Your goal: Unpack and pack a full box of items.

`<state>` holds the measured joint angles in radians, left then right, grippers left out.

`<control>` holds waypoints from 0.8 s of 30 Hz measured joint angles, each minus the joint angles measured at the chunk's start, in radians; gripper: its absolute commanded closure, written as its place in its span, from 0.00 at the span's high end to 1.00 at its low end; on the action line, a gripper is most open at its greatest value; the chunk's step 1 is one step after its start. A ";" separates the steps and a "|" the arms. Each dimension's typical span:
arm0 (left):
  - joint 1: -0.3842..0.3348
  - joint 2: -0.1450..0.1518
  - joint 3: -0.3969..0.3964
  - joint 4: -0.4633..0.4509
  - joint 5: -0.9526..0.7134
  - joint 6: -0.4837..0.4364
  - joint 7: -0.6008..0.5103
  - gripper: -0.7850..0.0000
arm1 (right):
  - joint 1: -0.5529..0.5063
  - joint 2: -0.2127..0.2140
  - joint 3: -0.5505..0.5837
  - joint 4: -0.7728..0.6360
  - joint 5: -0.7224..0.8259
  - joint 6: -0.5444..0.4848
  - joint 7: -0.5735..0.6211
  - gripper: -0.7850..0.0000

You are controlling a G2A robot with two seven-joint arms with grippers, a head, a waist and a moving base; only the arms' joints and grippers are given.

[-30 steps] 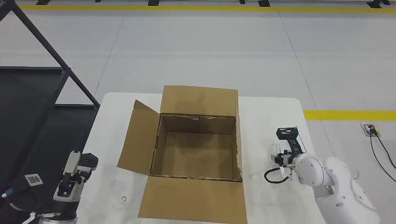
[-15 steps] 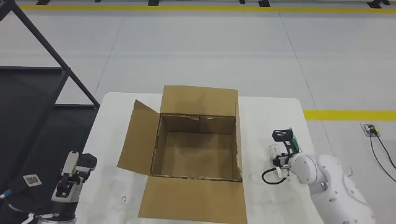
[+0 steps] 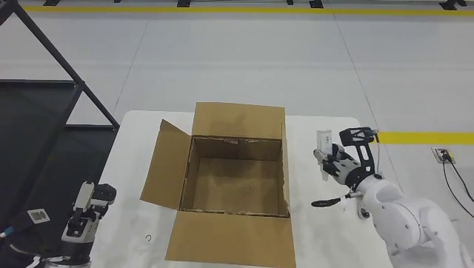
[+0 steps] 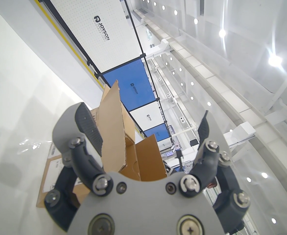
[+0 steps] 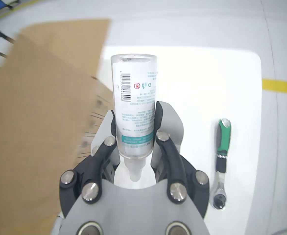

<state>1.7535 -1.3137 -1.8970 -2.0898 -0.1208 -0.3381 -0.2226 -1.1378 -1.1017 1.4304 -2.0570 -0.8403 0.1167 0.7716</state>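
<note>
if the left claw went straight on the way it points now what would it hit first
Probably nothing near: the open left claw points upward, past the cardboard box, toward the far panels or the ceiling. Depth is hard to judge, so how soon is unclear.

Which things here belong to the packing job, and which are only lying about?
Job: cardboard box, open; clear bottle, held in the right gripper; ratchet with green handle, probably an unpacked item, lying on the table.
Lying about: black frame beside the table.

One box (image 3: 229, 240), one bottle (image 5: 133, 94), one ratchet (image 5: 222, 147)
</note>
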 measured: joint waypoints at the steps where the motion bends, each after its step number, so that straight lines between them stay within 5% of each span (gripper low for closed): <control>1: 0.000 0.000 0.000 0.000 0.000 0.000 0.001 1.00 | -0.010 -0.001 -0.007 -0.046 0.004 -0.014 -0.015 0.00; 5: 0.006 -0.001 -0.003 0.005 -0.006 -0.006 0.012 1.00 | -0.022 -0.005 -0.073 -0.206 0.001 -0.082 -0.074 0.00; 10: 0.018 -0.002 -0.015 0.013 -0.024 -0.018 0.025 1.00 | 0.031 -0.012 -0.211 -0.241 -0.035 -0.174 -0.026 0.00; 24: 0.029 -0.003 -0.033 0.026 -0.054 -0.038 0.024 1.00 | 0.448 -0.123 -0.662 0.220 -0.148 -0.036 0.147 0.00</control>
<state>1.7829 -1.3164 -1.9303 -2.0635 -0.1744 -0.3759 -0.1986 -0.6901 -1.2246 0.7684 -1.8367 -0.9881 0.0811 0.9187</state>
